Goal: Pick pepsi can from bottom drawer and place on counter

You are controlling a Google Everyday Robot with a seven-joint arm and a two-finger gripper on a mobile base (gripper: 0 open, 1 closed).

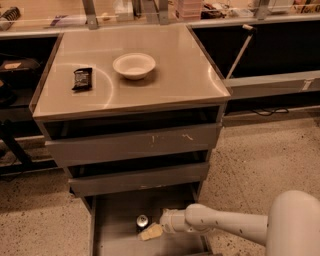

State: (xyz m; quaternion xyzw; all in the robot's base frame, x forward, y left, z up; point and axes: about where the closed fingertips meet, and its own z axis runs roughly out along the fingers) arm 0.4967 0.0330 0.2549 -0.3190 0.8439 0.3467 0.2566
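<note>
The pepsi can [142,221] stands upright on the floor of the open bottom drawer [115,225], its silver lid showing. My gripper [150,232] reaches in from the right, low inside the drawer. Its pale fingertips [152,232] lie just right of and in front of the can, close to it. The white arm [225,225] runs off to the lower right. The counter [175,75] above is a glossy tan top.
A white bowl [134,65] and a flat black snack packet [82,78] lie on the counter. Two upper grey drawers [135,145] stand slightly ajar above the bottom one. A cluttered shelf [150,12] runs behind. Speckled floor [265,155] lies to the right.
</note>
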